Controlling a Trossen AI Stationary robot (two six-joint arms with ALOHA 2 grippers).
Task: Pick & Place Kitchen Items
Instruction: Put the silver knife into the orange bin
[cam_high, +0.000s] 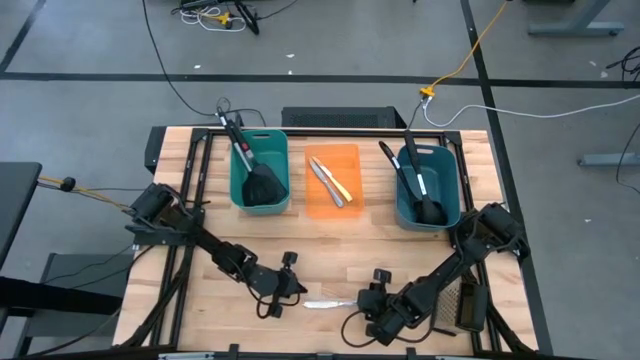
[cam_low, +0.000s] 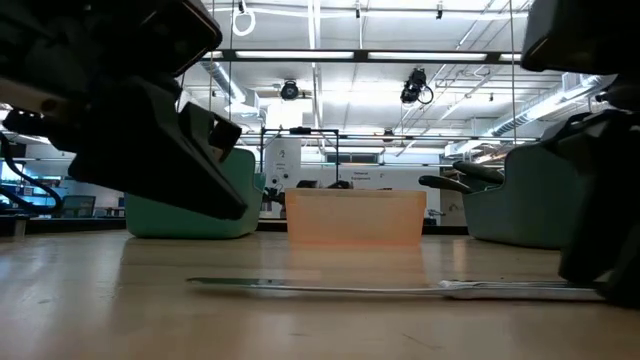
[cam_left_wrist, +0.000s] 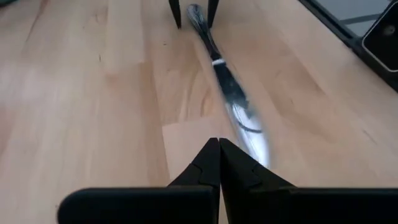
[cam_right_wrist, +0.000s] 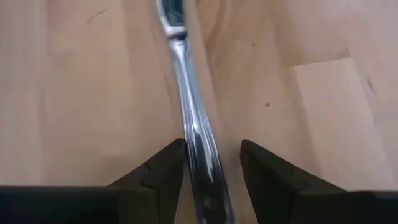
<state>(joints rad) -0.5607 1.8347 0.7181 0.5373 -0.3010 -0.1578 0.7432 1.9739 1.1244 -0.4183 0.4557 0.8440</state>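
Overhead and wrist views of a two-arm pick in progress, read left to right. On the left, the left hand (cam_high: 283, 296) sits low over the bench (cam_high: 200, 290) with its fingers pressed fully together, holding nothing; its closed tips hover a little above the wood near the blade end of the silver knife (cam_high: 328, 303), which lies flat on the wood between the two arms. They do not touch the blade.

Behind, the teal tub (cam_high: 260, 170) holds a black slotted spatula (cam_high: 262, 186), the orange tub (cam_high: 332, 180) holds two small knives (cam_high: 332, 181), and the blue tub (cam_high: 428, 185) holds black long-handled utensils (cam_high: 418, 185).

On the right, the right hand (cam_right_wrist: 211, 168) has its fingers spread partway and straddles the knife's handle, one finger on each side, not yet closed on it.

Likely hazards:
- The handle sits nearer one finger than the other, so closing may shove the knife sideways or spin it on the smooth wood instead of trapping it.
- A thin, flat piece offers little to pinch; fingertips set too high would close above it.
- If the left hand comes down on the blade, lifting the handle against that pressure could make the knife pivot or slip free.
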